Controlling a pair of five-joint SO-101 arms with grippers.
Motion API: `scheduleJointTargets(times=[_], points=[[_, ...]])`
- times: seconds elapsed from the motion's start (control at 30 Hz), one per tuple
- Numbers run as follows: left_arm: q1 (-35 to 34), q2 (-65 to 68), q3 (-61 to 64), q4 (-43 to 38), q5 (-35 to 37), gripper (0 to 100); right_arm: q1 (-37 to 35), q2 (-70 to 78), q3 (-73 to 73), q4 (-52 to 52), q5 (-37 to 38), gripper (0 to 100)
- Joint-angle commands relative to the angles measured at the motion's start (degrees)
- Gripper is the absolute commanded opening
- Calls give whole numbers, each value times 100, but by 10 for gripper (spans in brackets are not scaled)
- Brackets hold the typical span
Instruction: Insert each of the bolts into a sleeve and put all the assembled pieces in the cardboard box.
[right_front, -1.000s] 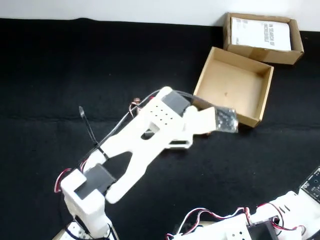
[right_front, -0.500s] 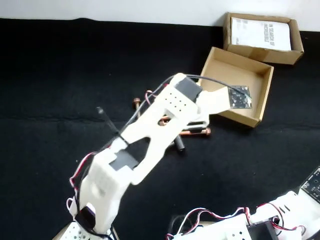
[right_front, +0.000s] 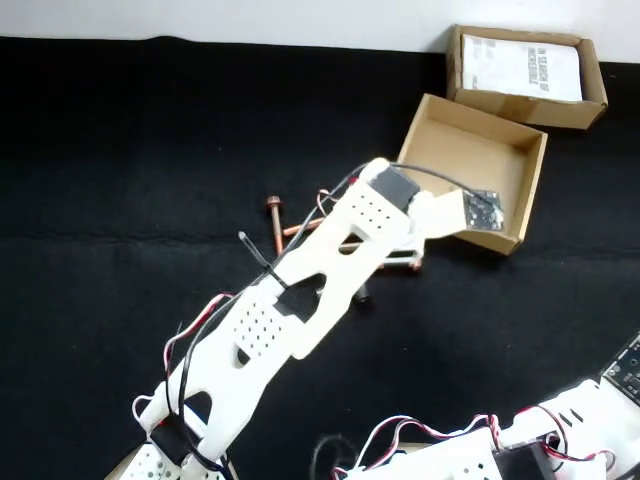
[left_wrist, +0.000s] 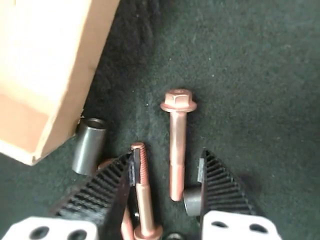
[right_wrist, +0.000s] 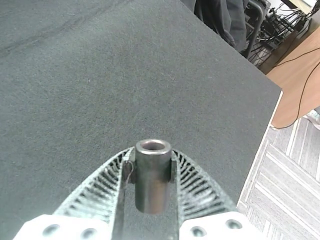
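Early stage: cardboard box empty, nothing assembled; left gripper spread over loose bolts; right gripper clamped on sleeve.

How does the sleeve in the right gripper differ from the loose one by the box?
The held sleeve is clamped in the right gripper; the loose sleeve is ungripped. The held one is above the table; the loose one lies on it beside the cardboard box. Both are dark metal tubes.

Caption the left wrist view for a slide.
Open left gripper poised over copper bolts, a dark sleeve lying beside the cardboard box corner.
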Motion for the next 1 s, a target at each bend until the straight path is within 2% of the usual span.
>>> scheduleJointTargets(times=[0.0, 0.47, 0.87, 0.97], points=[[101, 48, -409, 26, -35, 200, 48, -84, -259, -127, 79, 7], [251, 145, -365, -431, -26, 200, 48, -84, -233, -136, 79, 7], [277, 919, -418, -721, -26, 198, 48, -84, -233, -136, 79, 7], [277, 919, -418, -721, -26, 119, 48, -84, -224, -136, 79, 7]])
